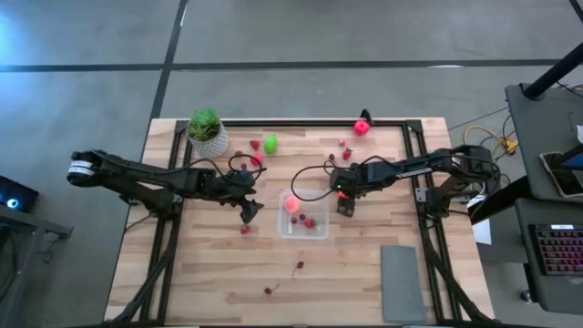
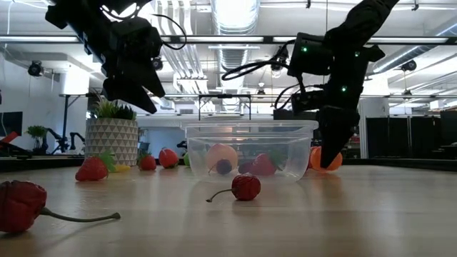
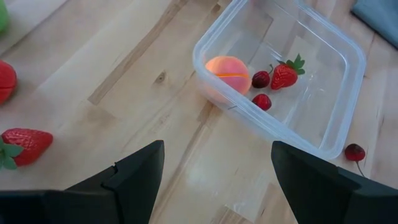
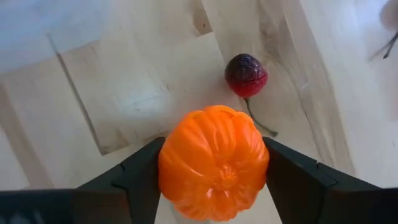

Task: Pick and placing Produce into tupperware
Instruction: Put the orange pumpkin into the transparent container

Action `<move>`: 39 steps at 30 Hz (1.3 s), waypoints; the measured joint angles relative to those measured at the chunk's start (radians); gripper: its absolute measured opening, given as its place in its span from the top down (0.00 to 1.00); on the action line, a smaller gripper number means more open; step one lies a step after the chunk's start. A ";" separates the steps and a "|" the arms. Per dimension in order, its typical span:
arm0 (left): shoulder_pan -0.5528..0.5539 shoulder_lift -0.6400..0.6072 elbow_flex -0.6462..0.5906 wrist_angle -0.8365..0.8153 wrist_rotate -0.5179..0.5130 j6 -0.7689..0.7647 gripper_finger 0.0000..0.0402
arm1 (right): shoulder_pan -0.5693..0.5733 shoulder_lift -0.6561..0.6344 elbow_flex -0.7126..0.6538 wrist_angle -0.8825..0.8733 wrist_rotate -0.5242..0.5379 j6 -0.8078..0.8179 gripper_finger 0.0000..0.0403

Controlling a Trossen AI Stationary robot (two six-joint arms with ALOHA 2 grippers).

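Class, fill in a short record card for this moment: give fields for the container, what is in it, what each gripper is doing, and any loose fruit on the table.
Container: clear, colourless plastic tupperware, roughly square, open, mid-table.
Contents: peach-orange ball, red toy strawberry, two small dark red cherries.
Right gripper: beside the container's right edge, fingers shut on a ribbed orange pumpkin-shaped fruit.
Left gripper: left of the container, fingers open, holding nothing.
Loose fruit: lime-green round piece, pink ball, stemmed cherry in front of the container.
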 joint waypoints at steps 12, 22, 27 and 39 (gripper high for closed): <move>0.000 0.000 0.000 0.000 0.000 0.000 0.30 | 0.027 -0.078 0.091 -0.116 -0.021 0.018 0.41; 0.000 0.003 -0.002 0.000 -0.007 0.008 0.30 | 0.104 -0.129 0.344 -0.134 -0.066 -0.028 0.40; 0.000 0.003 -0.002 -0.006 -0.008 0.008 0.30 | 0.101 -0.033 0.422 -0.133 -0.166 -0.038 0.40; -0.001 -0.016 -0.002 -0.169 0.042 -0.041 0.30 | 0.107 0.108 0.476 -0.143 -0.223 -0.027 0.39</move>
